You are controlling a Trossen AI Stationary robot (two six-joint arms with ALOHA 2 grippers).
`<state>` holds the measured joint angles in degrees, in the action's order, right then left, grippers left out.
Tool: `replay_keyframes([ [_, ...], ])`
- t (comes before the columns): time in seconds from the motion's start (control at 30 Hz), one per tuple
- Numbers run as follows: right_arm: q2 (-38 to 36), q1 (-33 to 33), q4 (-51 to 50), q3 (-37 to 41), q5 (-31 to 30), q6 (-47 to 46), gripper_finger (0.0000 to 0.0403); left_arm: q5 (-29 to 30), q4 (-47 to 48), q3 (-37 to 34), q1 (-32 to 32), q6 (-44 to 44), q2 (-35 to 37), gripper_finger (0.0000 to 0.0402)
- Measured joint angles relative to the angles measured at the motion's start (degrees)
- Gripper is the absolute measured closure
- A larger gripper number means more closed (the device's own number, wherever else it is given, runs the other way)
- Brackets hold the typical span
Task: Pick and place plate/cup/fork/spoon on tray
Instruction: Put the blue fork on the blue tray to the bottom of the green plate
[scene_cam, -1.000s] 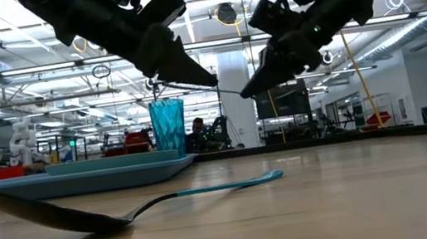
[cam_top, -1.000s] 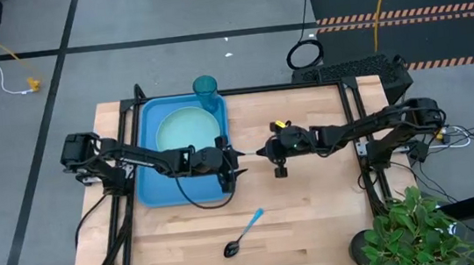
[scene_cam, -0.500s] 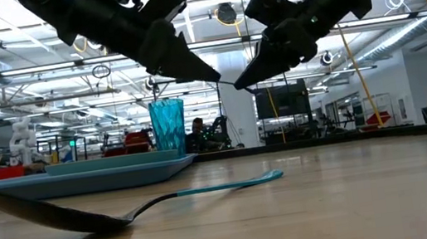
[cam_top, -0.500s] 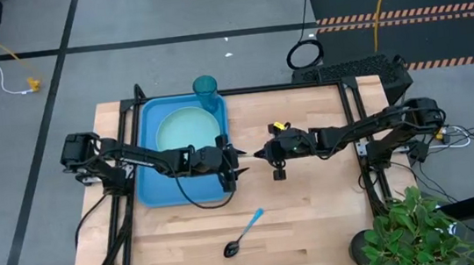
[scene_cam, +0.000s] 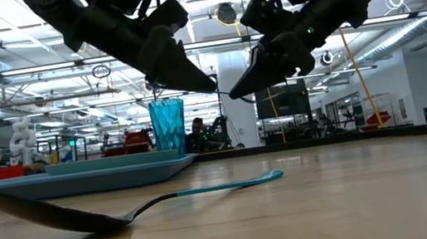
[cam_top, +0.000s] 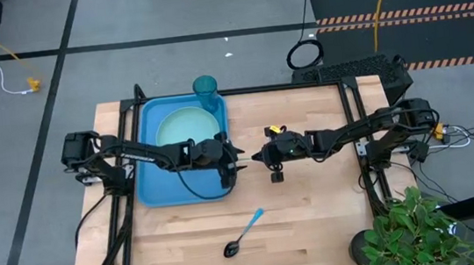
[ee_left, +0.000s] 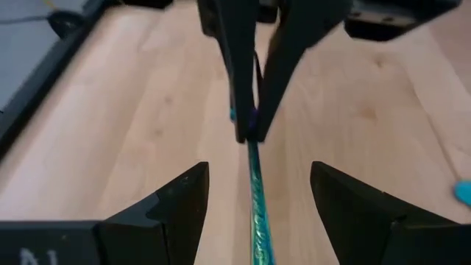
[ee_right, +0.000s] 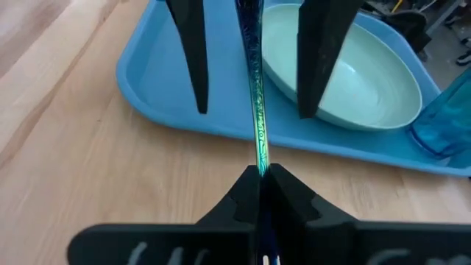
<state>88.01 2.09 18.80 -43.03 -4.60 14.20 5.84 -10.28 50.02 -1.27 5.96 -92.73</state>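
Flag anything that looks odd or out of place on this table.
Nothing is spilled or damaged. The spoon lies alone on the bare wood, off the tray that holds the plate and cup. The fork hangs mid-air, pinched by the right hand, between the left hand's open fingers.

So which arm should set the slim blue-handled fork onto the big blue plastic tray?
Left. The left gripper hangs at the bright blue rectangular tray's edge, open fingers straddling the slim light-blue-handled fork. The right gripper is shut on the fork but over the wooden table, farther from the tray.
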Motion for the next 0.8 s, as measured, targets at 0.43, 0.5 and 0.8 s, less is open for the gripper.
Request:
replay_keyframes([
  [0.43,0.0,0.0,0.3,0.0,-0.1,0.2,0.0399,-0.5,1.0,0.0,-0.2,-0.4,0.0,0.0163],
  [0.5,0.0,0.0,0.3,0.0,-0.2,0.2,0.0399,-0.4,1.0,0.0,-0.2,-0.4,0.0,0.0163],
  [0.8,0.0,0.0,0.7,0.0,-1.8,0.2,0.0399,0.7,1.0,0.0,-0.2,-1.1,0.0,0.0164],
])
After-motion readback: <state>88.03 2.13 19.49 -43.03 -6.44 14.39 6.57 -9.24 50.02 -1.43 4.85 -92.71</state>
